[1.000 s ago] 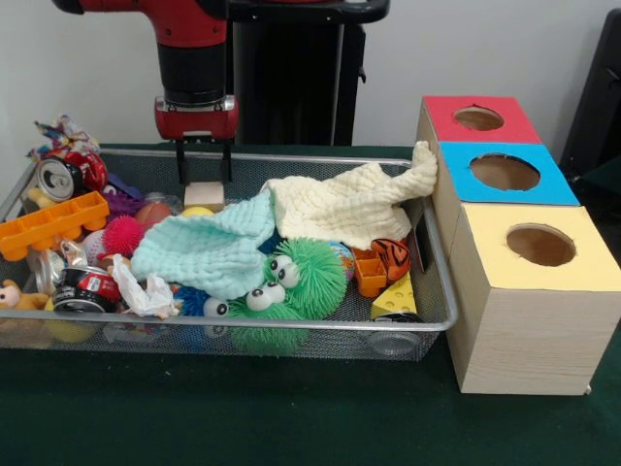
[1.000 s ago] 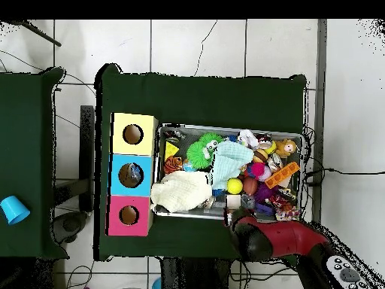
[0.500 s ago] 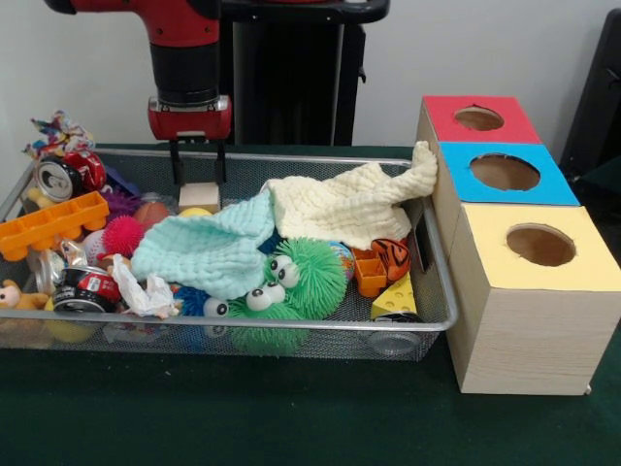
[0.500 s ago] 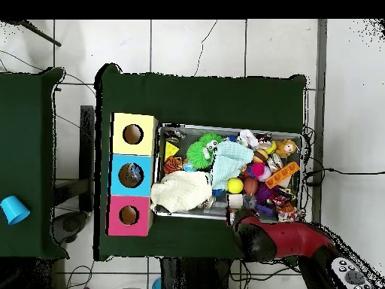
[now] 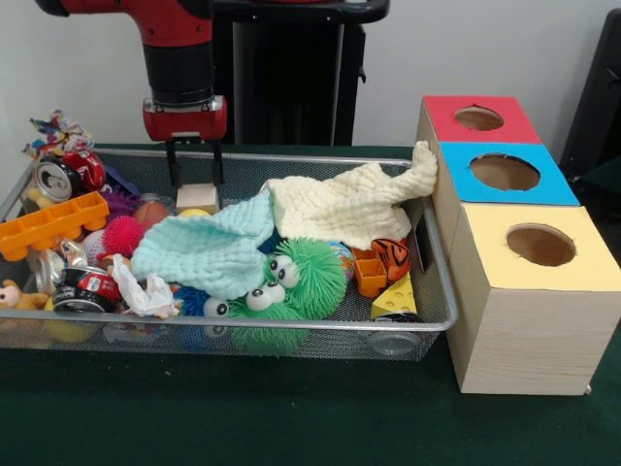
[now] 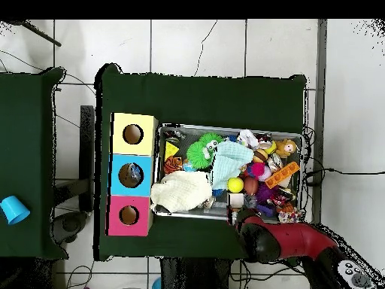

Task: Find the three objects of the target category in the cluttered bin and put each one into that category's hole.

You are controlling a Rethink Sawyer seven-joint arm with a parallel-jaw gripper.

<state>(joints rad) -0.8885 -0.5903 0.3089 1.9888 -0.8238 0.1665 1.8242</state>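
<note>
My gripper point(image 5: 194, 180) hangs open over the back left of the wire mesh bin point(image 5: 291, 325). Its two black fingertips point(image 5: 175, 175) end right at the top edge of a small pale wooden block point(image 5: 199, 197); I cannot tell whether they touch it. The block point(image 6: 235, 200) rests on the clutter next to a yellow ball point(image 5: 197, 211). In the overhead view the red arm point(image 6: 271, 239) hides the gripper. To the right of the bin stand the red-topped box point(image 5: 514, 121), the blue-topped box point(image 5: 548, 184) and the yellow-topped box point(image 5: 582, 252), each with a round hole.
A cream cloth point(image 5: 340, 204) drapes over the bin's right rim against the boxes. A mint cloth point(image 5: 209, 248), a green fuzzy toy with eyes point(image 5: 301, 277), an orange brick point(image 5: 53, 223), crushed cans point(image 5: 58, 177), a pink spiky ball point(image 5: 123, 233) and a cheese wedge point(image 5: 396, 296) crowd the bin.
The gripper has drifted a little to the left in the front view. The wooden block has shifted a little to the left with it.
</note>
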